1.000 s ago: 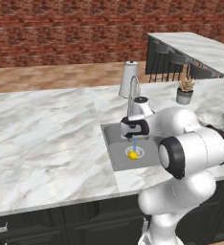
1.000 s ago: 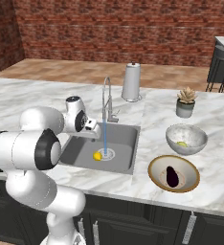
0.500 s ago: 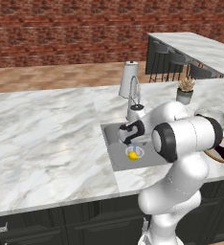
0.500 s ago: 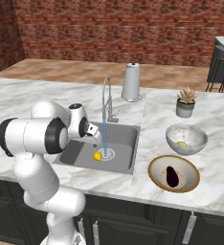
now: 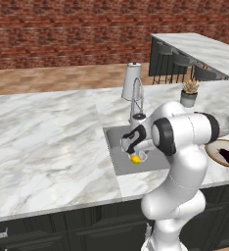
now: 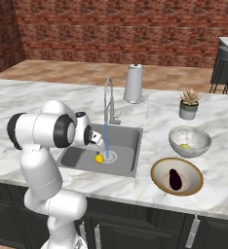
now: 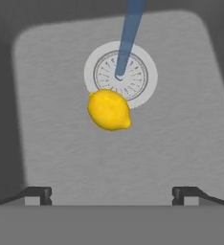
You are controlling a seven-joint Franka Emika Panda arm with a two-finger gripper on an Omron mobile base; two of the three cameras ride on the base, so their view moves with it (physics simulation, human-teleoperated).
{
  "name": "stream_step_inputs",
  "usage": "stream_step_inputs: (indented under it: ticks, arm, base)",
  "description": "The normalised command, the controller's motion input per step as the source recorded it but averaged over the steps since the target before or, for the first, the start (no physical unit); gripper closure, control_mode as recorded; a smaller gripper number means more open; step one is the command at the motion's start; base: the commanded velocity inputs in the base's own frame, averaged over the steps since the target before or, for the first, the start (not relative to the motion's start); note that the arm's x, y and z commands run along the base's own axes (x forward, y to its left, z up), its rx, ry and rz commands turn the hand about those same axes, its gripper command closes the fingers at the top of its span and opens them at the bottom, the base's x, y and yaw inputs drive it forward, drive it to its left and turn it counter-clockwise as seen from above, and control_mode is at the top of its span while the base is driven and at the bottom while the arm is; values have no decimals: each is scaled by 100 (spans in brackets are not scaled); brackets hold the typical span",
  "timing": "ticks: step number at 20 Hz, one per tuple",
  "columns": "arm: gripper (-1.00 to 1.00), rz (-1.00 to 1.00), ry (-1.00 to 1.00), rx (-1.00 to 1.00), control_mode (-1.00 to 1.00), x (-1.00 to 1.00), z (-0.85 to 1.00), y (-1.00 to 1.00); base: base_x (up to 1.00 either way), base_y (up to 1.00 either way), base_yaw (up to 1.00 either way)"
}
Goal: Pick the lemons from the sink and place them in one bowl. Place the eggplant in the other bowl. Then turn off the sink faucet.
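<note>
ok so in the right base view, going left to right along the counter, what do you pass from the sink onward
sink → lemon in the sink → faucet → paper towel roll → wooden bowl holding the eggplant → grey bowl

We can see a pale tapered cylinder point(image 6: 133, 83) top center on the marble counter point(image 5: 43, 142), a little potted plant point(image 6: 189, 103) upper right, brick wall point(image 6: 135, 29) behind.

Brick-walled kitchen with a marble island

A red-brown brick wall point(image 6: 135, 24) backs a tan wooden floor point(image 5: 53, 78); the white grey-veined marble counter point(image 5: 43, 147) tops dark panelled cabinets point(image 6: 150, 228), with dark bar stools point(image 5: 177, 63) at a second counter's edge.
</note>
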Motion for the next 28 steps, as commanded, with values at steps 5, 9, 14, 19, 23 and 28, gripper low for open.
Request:
stream_step_inputs:
  ticks: [5, 9, 14, 19, 23, 28]
  arm:
    - [-100, 0, 0, 0, -100, 15, -19, 0]
    - [-100, 2, 0, 0, -100, 23, -14, -4]
    - [-100, 3, -1, 0, -100, 29, -13, -3]
    - [-100, 3, -1, 0, -100, 29, -10, -1]
    - [-100, 3, -1, 0, -100, 25, -14, -1]
    - [-100, 1, 0, 0, -100, 9, -22, -5]
  base:
    - [0, 0, 0]
    - [0, 0, 0]
    - [0, 0, 0]
    - [0, 0, 0]
    - [0, 0, 0]
    - [0, 0, 0]
